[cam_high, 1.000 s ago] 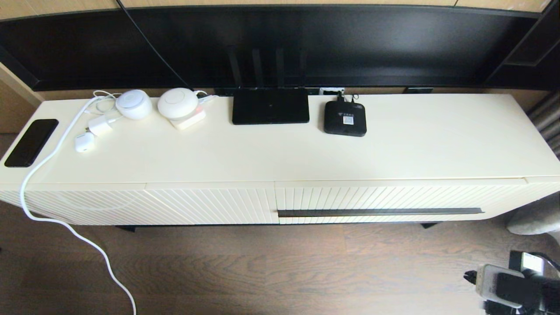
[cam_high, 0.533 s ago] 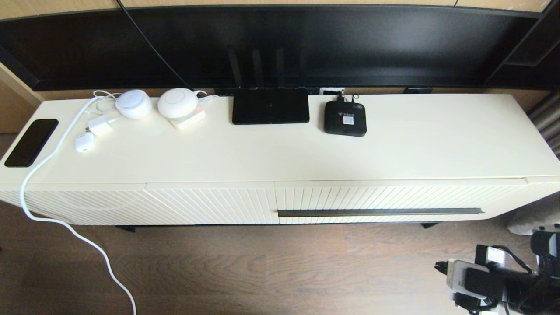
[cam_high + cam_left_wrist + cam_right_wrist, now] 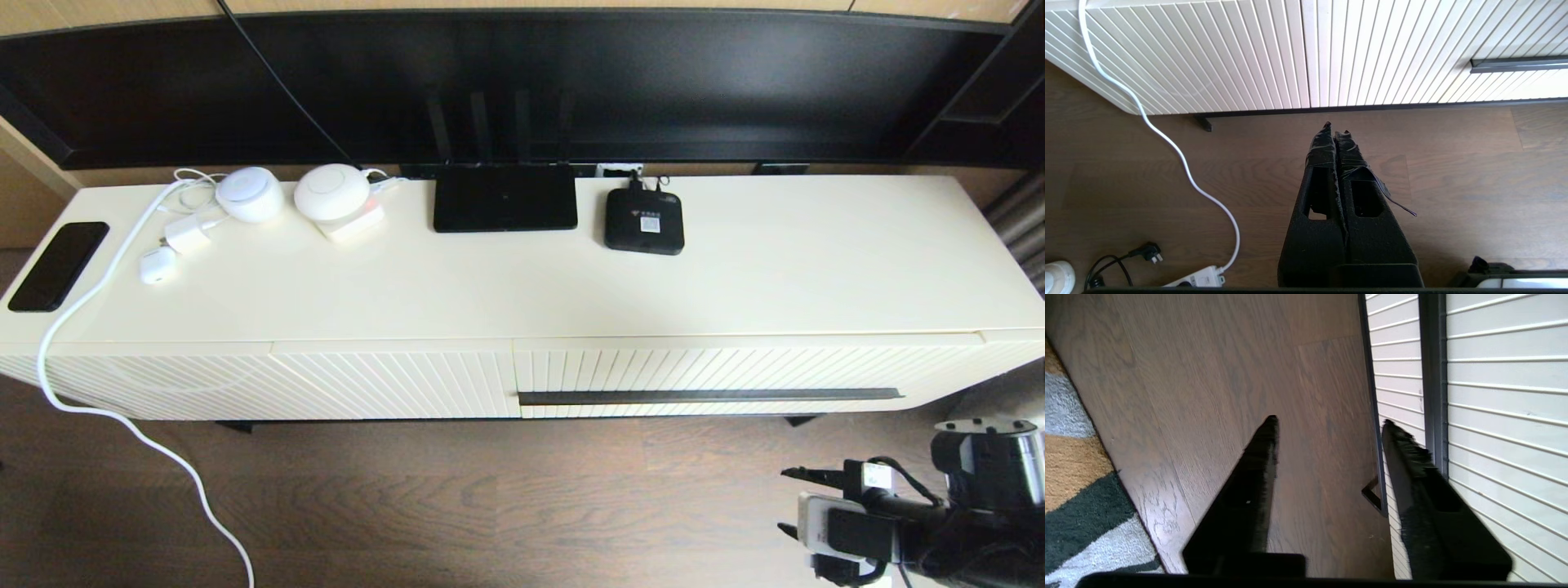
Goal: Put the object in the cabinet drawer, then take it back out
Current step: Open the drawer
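Organiser box: not visible in any view, location can't be told. Cabinet drawer (image 3: 735, 371) shut, lower right of centre in head view; diagonally ribbed cream front, long dark handle bar (image 3: 709, 397) running flat along it.

Right gripper (image 3: 804, 510) low in bottom-right corner of head view, above the wooden floor (image 3: 490, 506), short of the drawer front; arm partly cut off by frame edge, fingers hard to read there. Right wrist view settles it: fingers (image 3: 1249, 490) spread wide, holding nothing, one black finger overlapping the ribbed front just beside the handle bar (image 3: 1433, 375). Whether touching: can't tell. Same view only: patterned rug (image 3: 1073, 469) at left edge, grey, tan and dark.

Left gripper (image 3: 1336, 128) absent from head view; seen only in left wrist view, fingers pressed together, empty, tape-wrapped, loose strip trailing off. Hangs over the floor in front of the plain ribbed panel (image 3: 1208, 49). White cable (image 3: 1167, 139) snaking down to a power strip (image 3: 1198, 279), cut off at bottom edge.

Cream surface (image 3: 775, 278), smooth: black router (image 3: 504, 198), antennas barely distinguishable against dark backing; small black rounded-square device (image 3: 644, 220); white round gadgets (image 3: 331, 192) and dark phone (image 3: 57, 265) upper left.
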